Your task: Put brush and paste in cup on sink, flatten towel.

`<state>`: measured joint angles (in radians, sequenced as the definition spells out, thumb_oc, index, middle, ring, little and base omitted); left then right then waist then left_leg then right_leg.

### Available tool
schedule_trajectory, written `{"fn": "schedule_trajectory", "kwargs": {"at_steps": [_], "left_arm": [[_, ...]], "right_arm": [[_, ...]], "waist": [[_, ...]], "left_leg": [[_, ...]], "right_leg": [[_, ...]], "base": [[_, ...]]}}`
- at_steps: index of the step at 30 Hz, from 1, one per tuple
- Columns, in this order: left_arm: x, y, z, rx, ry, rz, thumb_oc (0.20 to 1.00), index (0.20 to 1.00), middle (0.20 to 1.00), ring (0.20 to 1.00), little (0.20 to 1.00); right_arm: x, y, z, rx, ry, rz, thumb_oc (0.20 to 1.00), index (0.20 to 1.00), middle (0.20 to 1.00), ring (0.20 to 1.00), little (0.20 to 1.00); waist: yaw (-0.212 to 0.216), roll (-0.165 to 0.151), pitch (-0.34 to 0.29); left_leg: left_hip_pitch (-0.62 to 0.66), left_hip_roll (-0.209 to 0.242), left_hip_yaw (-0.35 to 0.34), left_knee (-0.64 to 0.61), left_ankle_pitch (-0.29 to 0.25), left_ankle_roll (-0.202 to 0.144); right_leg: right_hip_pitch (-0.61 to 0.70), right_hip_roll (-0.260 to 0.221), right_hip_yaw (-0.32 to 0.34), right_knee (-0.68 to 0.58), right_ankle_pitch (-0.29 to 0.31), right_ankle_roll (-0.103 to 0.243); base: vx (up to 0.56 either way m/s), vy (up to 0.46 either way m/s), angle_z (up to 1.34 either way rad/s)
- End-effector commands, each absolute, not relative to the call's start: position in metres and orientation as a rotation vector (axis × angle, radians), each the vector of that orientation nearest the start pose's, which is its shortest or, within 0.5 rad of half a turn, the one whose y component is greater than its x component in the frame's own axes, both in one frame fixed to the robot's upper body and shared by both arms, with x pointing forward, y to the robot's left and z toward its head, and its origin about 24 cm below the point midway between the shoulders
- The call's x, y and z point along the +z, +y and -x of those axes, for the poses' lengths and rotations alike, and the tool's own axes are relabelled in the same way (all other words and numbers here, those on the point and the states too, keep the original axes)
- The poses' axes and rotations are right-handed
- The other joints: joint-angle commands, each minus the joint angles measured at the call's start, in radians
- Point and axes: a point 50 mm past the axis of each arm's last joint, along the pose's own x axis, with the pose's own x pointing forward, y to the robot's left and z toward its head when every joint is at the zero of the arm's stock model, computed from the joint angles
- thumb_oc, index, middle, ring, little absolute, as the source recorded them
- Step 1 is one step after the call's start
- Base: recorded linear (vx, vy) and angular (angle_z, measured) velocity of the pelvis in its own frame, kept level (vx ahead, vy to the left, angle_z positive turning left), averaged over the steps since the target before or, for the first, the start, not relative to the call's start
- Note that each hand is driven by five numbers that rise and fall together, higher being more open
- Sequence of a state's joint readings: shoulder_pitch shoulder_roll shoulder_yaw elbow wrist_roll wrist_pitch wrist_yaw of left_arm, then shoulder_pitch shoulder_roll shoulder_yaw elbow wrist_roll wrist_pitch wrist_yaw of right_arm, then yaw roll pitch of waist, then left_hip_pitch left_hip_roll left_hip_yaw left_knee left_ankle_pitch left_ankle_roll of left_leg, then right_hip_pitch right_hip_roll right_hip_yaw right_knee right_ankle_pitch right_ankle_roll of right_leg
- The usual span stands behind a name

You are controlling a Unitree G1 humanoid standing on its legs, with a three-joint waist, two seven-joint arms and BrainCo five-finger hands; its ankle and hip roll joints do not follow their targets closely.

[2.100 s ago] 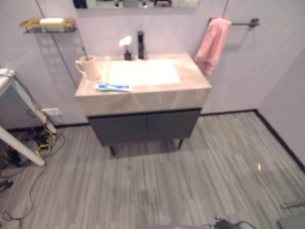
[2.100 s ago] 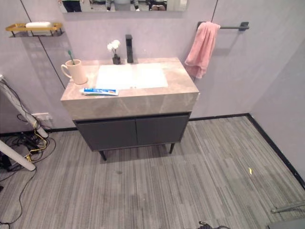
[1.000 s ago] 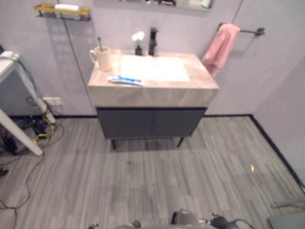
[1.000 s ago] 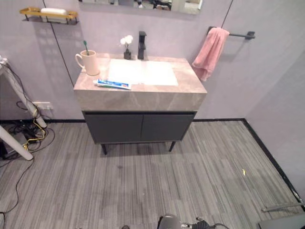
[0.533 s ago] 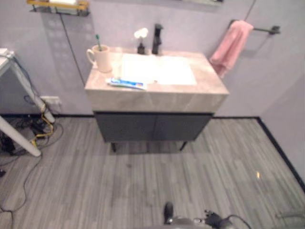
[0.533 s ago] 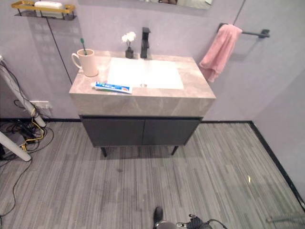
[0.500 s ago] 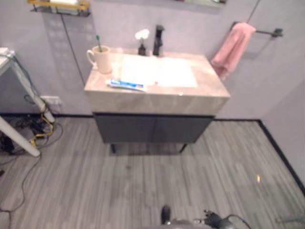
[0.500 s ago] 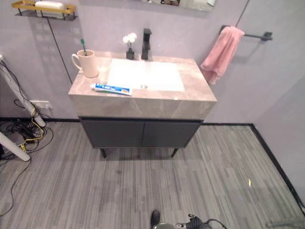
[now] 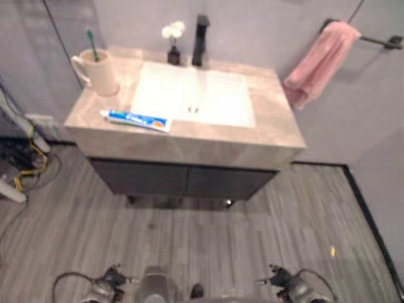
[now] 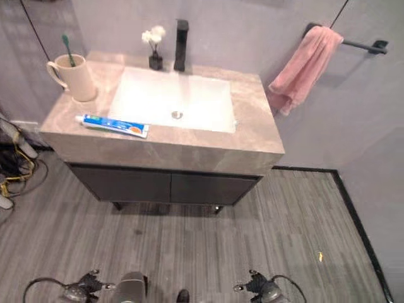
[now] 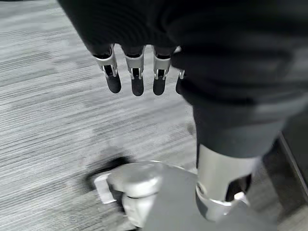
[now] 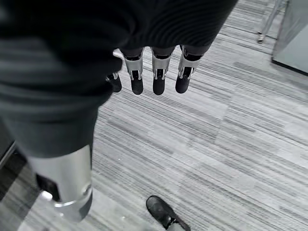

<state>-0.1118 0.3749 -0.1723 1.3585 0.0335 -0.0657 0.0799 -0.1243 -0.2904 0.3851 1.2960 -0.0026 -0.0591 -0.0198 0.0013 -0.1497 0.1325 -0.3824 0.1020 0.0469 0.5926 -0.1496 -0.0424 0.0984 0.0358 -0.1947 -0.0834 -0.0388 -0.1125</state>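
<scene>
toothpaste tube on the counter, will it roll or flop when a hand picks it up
The toothpaste tube lies flat along the counter's front edge, so it probably won't roll. It looks long and thin, likely light, and may sag if pinched at one end. Its glossy skin could slip in the fingers.

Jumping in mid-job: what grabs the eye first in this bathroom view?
The pink towel hangs bunched from the wall bar to the right of the sink. The blue-and-white toothpaste tube lies flat on the counter's front left, near the beige cup that holds a green toothbrush. Both hands, left hand and right hand, hang open over the floor.
</scene>
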Motion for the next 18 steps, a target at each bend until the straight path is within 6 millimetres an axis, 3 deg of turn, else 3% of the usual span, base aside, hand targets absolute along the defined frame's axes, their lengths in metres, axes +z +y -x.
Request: {"fn": "schedule_trajectory", "kwargs": {"at_steps": [1,3,5,8,11,13,15,16,17,18], "left_arm": [[-0.144,0.291,-0.093,0.160,1.228,-0.498,1.000,1.000,1.000,1.000,1.000],[-0.145,0.293,-0.089,0.171,1.235,-0.491,1.000,1.000,1.000,1.000,1.000],[-0.146,0.293,-0.084,0.179,1.254,-0.471,1.000,1.000,1.000,1.000,1.000],[-0.149,0.289,-0.074,0.159,1.282,-0.479,1.000,1.000,1.000,1.000,1.000],[-0.151,0.287,-0.069,0.151,1.285,-0.471,1.000,1.000,1.000,1.000,1.000],[-0.150,0.287,-0.072,0.131,1.264,-0.497,1.000,1.000,1.000,1.000,1.000],[-0.149,0.286,-0.075,0.106,1.243,-0.522,1.000,1.000,1.000,1.000,1.000],[-0.149,0.286,-0.075,0.106,1.243,-0.522,1.000,1.000,1.000,1.000,1.000],[-0.149,0.281,-0.082,0.064,1.199,-0.535,1.000,1.000,1.000,1.000,1.000],[-0.149,0.279,-0.081,0.041,1.196,-0.546,1.000,1.000,1.000,1.000,1.000]], "right_arm": [[-0.150,-0.260,-0.111,0.099,1.189,0.589,1.000,1.000,1.000,1.000,1.000],[-0.149,-0.260,-0.115,0.108,1.167,0.607,1.000,1.000,1.000,1.000,1.000],[-0.148,-0.256,-0.121,0.127,1.148,0.612,1.000,1.000,1.000,1.000,1.000],[-0.146,-0.246,-0.133,0.150,1.100,0.605,1.000,1.000,1.000,1.000,1.000],[-0.144,-0.232,-0.147,0.153,1.038,0.559,1.000,1.000,1.000,1.000,1.000],[-0.140,-0.218,-0.162,0.182,0.966,0.540,1.000,1.000,1.000,1.000,1.000],[-0.135,-0.209,-0.172,0.225,0.909,0.560,1.000,1.000,1.000,1.000,1.000],[-0.135,-0.209,-0.172,0.225,0.909,0.560,1.000,1.000,1.000,1.000,1.000],[-0.131,-0.206,-0.180,0.272,0.866,0.611,1.000,1.000,1.000,1.000,1.000],[-0.130,-0.209,-0.179,0.269,0.867,0.618,1.000,1.000,1.000,1.000,1.000]], "waist": [[0.028,0.024,-0.016],[0.033,0.040,-0.022],[0.035,0.057,-0.033],[0.045,0.066,-0.059],[0.045,0.080,-0.063],[0.055,0.089,-0.055],[0.058,0.099,-0.035],[0.059,0.098,-0.035],[0.052,0.115,0.004],[0.054,0.120,0.014]], "left_leg": [[0.196,-0.044,0.036,-0.488,0.128,0.043],[0.184,-0.038,-0.068,-0.649,0.222,0.021],[0.218,-0.038,-0.099,-0.670,0.247,0.015],[0.225,-0.080,-0.139,-0.579,0.196,0.034],[0.227,-0.116,-0.113,-0.493,0.124,0.061],[0.240,-0.133,-0.093,-0.463,0.089,0.095],[0.269,-0.148,-0.077,-0.458,0.073,0.122],[0.269,-0.149,-0.075,-0.458,0.072,0.123],[0.299,-0.155,-0.067,-0.461,0.065,0.143],[0.310,-0.158,-0.063,-0.461,0.061,0.147]], "right_leg": [[-0.110,-0.061,-0.059,0.059,0.014,0.145],[-0.089,-0.063,-0.061,0.067,-0.010,0.141],[-0.067,-0.068,-0.038,0.079,-0.022,0.145],[-0.043,-0.105,-0.006,0.115,-0.034,0.162],[-0.041,-0.146,0.021,0.184,-0.031,0.186],[-0.109,-0.171,0.045,0.339,0.005,0.199],[-0.186,-0.191,0.053,0.503,0.078,0.212],[-0.188,-0.192,0.055,0.507,0.076,0.213],[-0.259,-0.199,0.034,0.656,0.095,0.210],[-0.281,-0.207,0.019,0.683,0.093,0.215]], "base": [[0.24,0.227,0.08],[0.21,0.225,0.22],[0.31,0.312,0.00],[0.31,0.380,-0.59],[0.26,0.436,-0.62],[0.16,0.410,-0.26],[0.08,0.304,-0.37],[0.05,0.338,-0.22],[0.04,0.290,-0.16],[0.17,0.371,-0.29]]}}
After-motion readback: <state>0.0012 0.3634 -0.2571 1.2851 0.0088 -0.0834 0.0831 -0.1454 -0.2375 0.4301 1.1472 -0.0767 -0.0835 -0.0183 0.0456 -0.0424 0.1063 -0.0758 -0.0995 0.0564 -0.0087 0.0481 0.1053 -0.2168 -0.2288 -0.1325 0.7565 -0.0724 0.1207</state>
